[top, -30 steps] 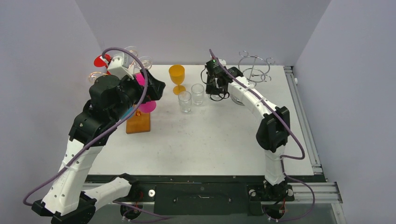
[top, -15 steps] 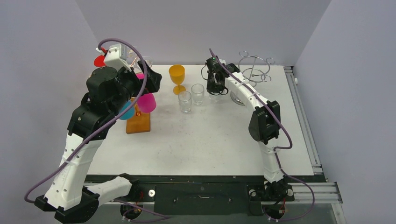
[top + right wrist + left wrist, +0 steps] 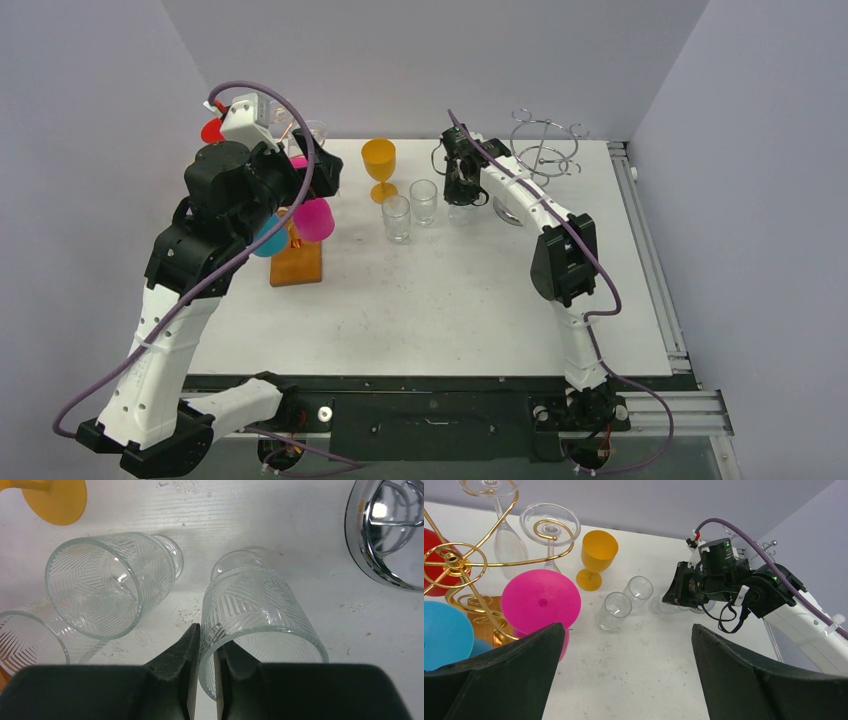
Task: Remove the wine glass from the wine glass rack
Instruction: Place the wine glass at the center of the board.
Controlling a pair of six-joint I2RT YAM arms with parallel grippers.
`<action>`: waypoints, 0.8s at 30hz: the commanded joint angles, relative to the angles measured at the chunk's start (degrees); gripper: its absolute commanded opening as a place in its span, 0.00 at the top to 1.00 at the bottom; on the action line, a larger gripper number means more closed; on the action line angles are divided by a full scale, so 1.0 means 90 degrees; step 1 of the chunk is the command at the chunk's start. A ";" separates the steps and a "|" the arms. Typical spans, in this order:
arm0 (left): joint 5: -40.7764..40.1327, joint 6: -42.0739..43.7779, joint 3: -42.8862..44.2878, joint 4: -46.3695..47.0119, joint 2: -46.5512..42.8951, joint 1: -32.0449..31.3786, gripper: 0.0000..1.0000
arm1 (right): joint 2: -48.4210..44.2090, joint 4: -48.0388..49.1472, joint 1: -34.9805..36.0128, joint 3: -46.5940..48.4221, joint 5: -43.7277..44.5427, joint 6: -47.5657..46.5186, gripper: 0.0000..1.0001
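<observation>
Plainly, at the far left the gold spiral-wire wine glass rack (image 3: 454,562) carries the opaque pink wine glass (image 3: 541,602), which hangs foot up and bowl down with its stem roughly upright. It sits just ahead of the left gripper (image 3: 626,630) and off to the left of the gap between its widely spread, empty fingers. The left arm is much the nearer, I judge, so the coming reach turns on shifting leftward to take the stem, while far to the right the right gripper (image 3: 207,647) straddles the rim wall of a patterned clear glass tumbler (image 3: 260,610).
</observation>
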 commanded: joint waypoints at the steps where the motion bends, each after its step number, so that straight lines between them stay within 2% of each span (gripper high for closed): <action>1: 0.0082 0.0059 -0.0018 0.0106 -0.0125 0.0071 0.04 | 0.0033 0.0255 0.0031 -0.0021 0.0159 -0.0114 0.86; 10: 0.0133 -0.0002 -0.0152 0.0123 -0.0222 0.0127 0.04 | 0.0152 0.0242 0.0026 0.0040 0.0082 -0.0118 0.79; 24: 0.0166 -0.0121 -0.0171 0.0080 -0.0159 0.0176 0.04 | -0.0283 0.0107 0.0025 0.0471 0.0145 -0.0040 0.65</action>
